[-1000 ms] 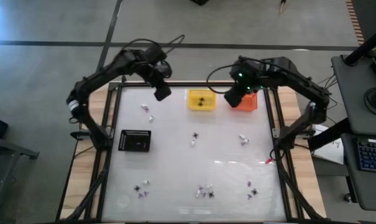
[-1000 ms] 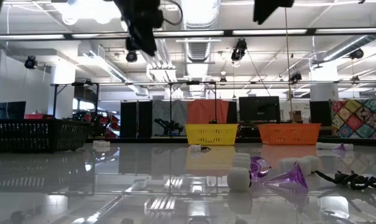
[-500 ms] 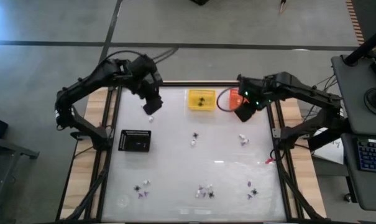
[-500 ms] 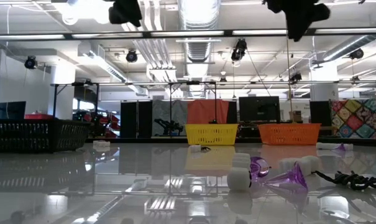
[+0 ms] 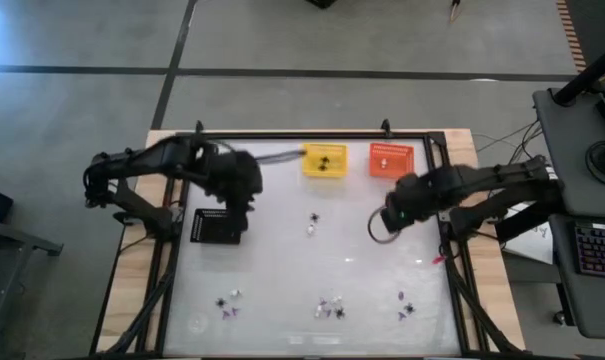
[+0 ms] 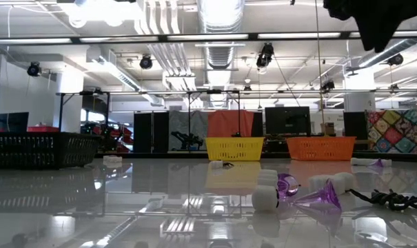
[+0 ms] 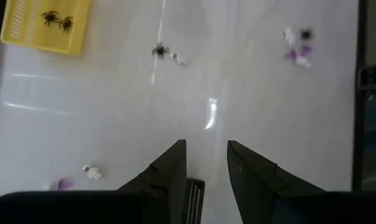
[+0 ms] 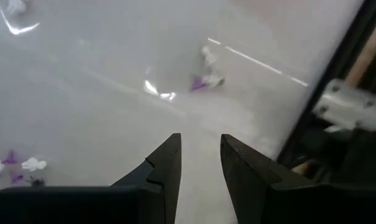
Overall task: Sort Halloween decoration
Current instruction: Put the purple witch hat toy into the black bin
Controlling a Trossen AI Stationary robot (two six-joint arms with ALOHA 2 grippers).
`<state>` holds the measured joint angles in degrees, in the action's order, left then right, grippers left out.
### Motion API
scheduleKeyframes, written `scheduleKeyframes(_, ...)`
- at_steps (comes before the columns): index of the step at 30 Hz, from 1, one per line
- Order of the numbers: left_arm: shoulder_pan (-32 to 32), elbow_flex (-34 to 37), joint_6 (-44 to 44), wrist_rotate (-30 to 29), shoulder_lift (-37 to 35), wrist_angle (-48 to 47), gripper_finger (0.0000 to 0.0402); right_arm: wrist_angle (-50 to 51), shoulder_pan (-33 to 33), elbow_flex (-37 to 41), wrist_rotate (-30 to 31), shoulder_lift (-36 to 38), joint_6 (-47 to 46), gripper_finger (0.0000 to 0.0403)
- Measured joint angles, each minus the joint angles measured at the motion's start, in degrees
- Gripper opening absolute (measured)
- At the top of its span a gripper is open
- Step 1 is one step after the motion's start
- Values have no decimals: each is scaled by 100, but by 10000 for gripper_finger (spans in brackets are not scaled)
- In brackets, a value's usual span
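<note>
Both claws hang spread, empty; yellow basket (image 5: 324, 161) holds two black spiders (image 7: 58, 19).

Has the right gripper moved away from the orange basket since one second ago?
Yes. In the high view the right gripper was over the orange basket; now it is nearer the table's front, away from it.

White glossy table (image 5: 282, 260); yellow basket (image 5: 323, 162), orange basket (image 5: 390, 161), black basket (image 5: 217, 227); trinkets (image 5: 329, 309) (scattered).

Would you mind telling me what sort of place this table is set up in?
Probably a robotics lab or workshop: exposed ceiling ducts, computer monitors on benches behind the table, and a keyboard on a desk beside the rig.
</note>
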<state>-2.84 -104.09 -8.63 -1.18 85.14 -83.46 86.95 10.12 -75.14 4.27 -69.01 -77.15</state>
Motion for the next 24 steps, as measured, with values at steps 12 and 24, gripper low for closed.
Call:
scheduleKeyframes(12, -1049, 0, -395, -645, -219, -302, 98, -1301, 2156, 489, 475, -355, -2971, 105)
scheduleKeyframes(24, -1074, 0, -443, -748, -631, -332, 98, -1637, 3081, 451, -29, -1667, -4408, 105)
